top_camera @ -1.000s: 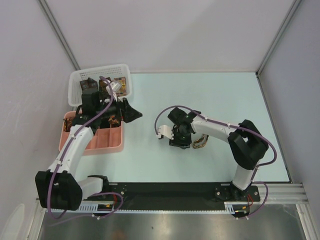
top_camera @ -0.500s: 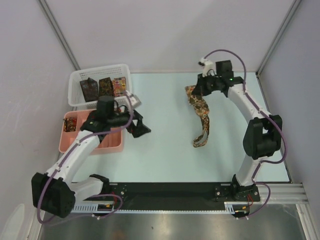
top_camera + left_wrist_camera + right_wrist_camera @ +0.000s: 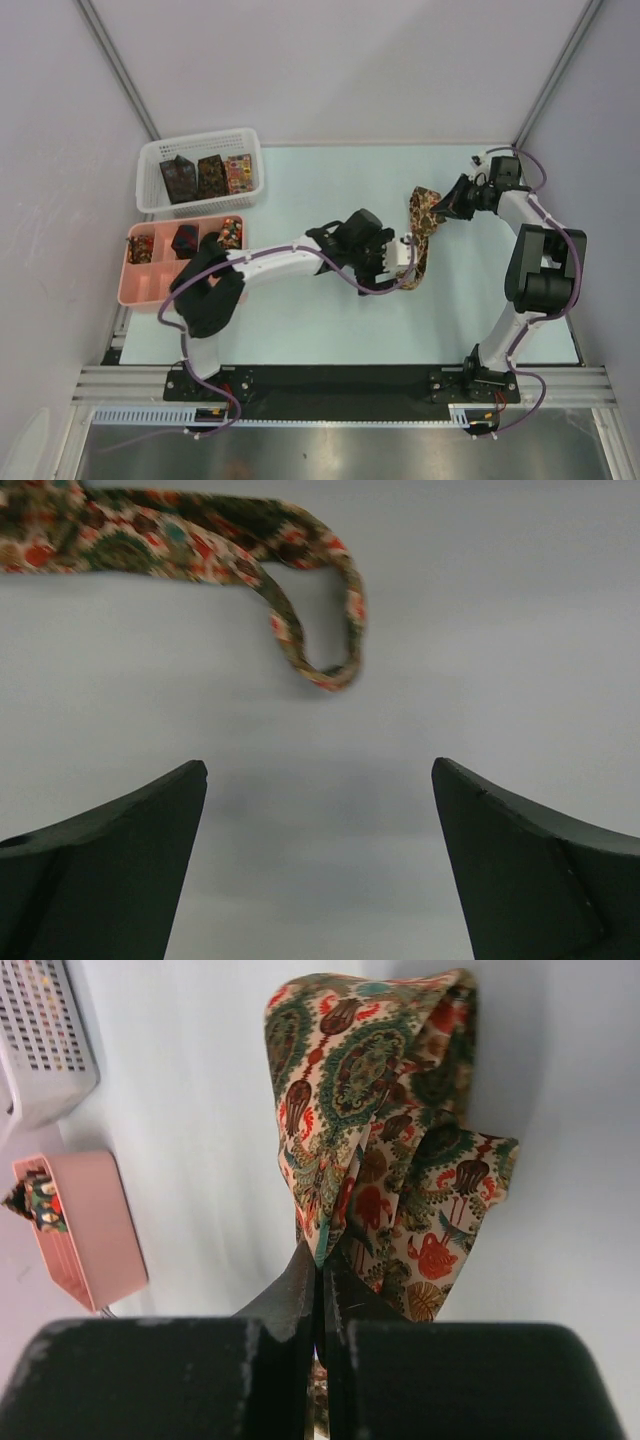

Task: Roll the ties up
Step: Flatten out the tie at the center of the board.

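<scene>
The flowery tie (image 3: 424, 212) lies in a long strip on the right side of the tabletop (image 3: 300, 180). My right hand (image 3: 320, 1260) is squeezed tight on its far end. My left hand (image 3: 320, 770) hangs wide open near the tie's looped end, holding nothing.

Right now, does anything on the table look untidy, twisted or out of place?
Yes, the paisley necktie. The right gripper pinches it in a crumpled, folded bunch. Its other end lies curled in a loop on the table, in front of the open left gripper, so it is not flat for rolling. Nothing else stands out.
</scene>
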### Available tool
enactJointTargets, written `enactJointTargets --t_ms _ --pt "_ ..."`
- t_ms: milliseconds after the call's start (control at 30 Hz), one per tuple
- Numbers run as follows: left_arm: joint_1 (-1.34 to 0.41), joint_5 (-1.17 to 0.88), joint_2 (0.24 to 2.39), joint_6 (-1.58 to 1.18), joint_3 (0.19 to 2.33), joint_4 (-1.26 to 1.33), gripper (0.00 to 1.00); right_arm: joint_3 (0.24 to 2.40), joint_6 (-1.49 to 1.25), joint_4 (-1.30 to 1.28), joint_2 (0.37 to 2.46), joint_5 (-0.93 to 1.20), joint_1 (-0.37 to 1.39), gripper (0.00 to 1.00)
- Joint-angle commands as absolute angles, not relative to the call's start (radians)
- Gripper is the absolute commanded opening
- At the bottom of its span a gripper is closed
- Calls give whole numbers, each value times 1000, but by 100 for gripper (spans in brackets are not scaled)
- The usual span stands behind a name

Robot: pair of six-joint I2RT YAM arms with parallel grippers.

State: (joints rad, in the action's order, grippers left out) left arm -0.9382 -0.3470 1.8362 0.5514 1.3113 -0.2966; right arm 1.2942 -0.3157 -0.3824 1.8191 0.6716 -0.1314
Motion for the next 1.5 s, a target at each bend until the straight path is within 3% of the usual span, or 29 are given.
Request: enactJointTargets --t_ms 0,333,633,700,733,767,833,933,1033,1133,1200,1300,1367,1467 --pt "-934 -261 1956 607 1500 -265 100 1285 -345 -362 1741 704 -161 0" --pt "-995 -538 1990 732 1491 -358 99 1256 -380 -370 1717 690 -218 0" --pt "-1035 -333 2135 644 1577 -249 98 1236 -482 -295 1691 707 -221 0" --pt "-1035 -318 2154 647 1595 -247 86 1241 -489 -293 1681 707 -227 0" --pt "-1035 -308 2146 650 1591 -242 72 1244 -494 -293 1675 709 -233 0" --pt "-1035 -293 2132 652 1580 -238 41 1249 -500 -295 1668 709 -236 0" --pt "-1032 -282 2042 710 1508 -250 14 1262 -518 -305 1657 713 -265 0" --pt "-1005 -290 1903 827 1340 -290 0 1261 -564 -311 1634 715 -327 0" --pt "-931 -321 1729 957 1212 -415 0 1223 -609 -333 1615 716 -374 0" --pt "-847 -276 1599 1130 1088 -486 0 1131 -629 -354 1600 715 -390 8" --pt "-786 -255 1531 1257 1005 -486 1 1077 -602 -376 1614 736 -388 26" --pt "-721 -210 1514 1353 960 -469 4 1043 -473 -474 1650 717 -397 42" --pt "-698 -189 1517 1367 951 -440 9 1072 -399 -541 1670 704 -425 62" --pt "-689 -161 1519 1373 931 -404 24 1258 -136 -774 1742 667 -430 63"
